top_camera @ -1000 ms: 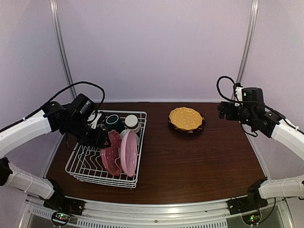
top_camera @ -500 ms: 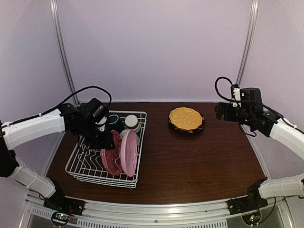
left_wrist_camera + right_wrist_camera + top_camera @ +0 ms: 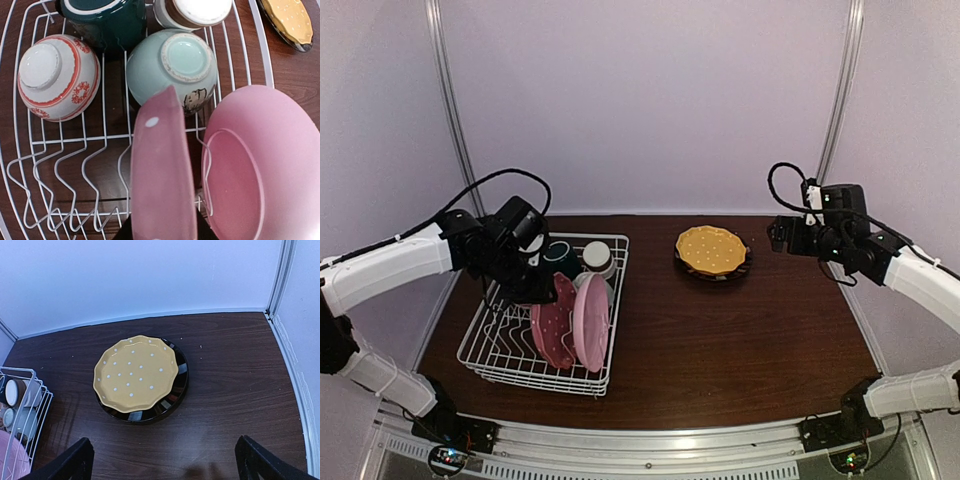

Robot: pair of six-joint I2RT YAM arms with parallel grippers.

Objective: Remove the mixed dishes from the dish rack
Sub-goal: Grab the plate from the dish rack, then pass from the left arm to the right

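Note:
The white wire dish rack (image 3: pixel 535 380) stands at the left. The red-pink dotted plate (image 3: pixel 162 170) and the light pink plate (image 3: pixel 265 165) stand on edge in its slots. Behind them sit a dark green cup (image 3: pixel 107 20), a beige-brown cup (image 3: pixel 192 12), a white-red patterned bowl (image 3: pixel 57 75) and a pale green bowl (image 3: pixel 172 65). My left gripper (image 3: pixel 542 292) reaches into the rack, its fingers pressed on both faces of the red-pink plate's rim. The yellow dotted plate (image 3: pixel 136 372) lies on the dark brown plate (image 3: pixel 170 400) on the table. My right gripper (image 3: pixel 165 465) is open and empty, above the table near that stack.
The rack's raised wire sides and wavy slots (image 3: pixel 65 137) surround the left gripper. The back wall and metal corner posts (image 3: pixel 840 90) border the dark wooden table (image 3: pixel 740 340). The rack's corner shows at the left of the right wrist view (image 3: pixel 30 390).
My left arm has shifted slightly in the rack, closing on the red-pink plate's rim. My right gripper has shifted slightly left and down. The dishes have not moved.

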